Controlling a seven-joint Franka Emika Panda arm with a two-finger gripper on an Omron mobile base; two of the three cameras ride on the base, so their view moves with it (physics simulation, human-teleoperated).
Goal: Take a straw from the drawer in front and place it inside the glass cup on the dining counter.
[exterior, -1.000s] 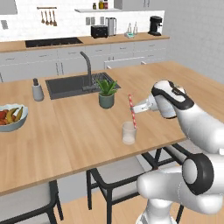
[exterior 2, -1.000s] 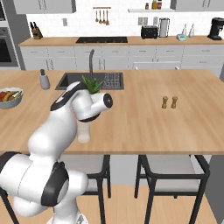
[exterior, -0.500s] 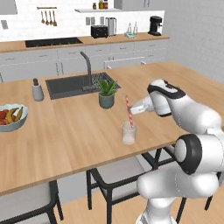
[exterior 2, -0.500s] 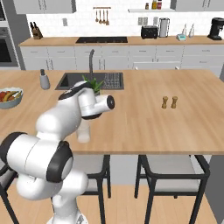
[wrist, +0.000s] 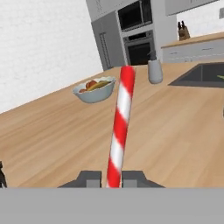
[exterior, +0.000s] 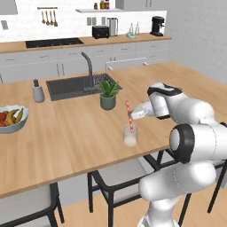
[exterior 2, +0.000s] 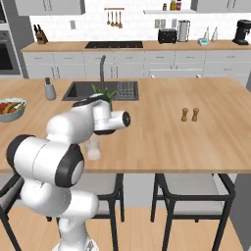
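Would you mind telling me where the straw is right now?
In the left base view the straw stands tilted in the glass cup on the dining counter, pinched by the gripper, just in front of the potted plant.

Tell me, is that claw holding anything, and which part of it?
Yes. The claw is shut on the red-and-white straw, pinching it around its middle, with its lower end in the glass cup.

Bright, even rendered light — soft shadows, slightly blurry
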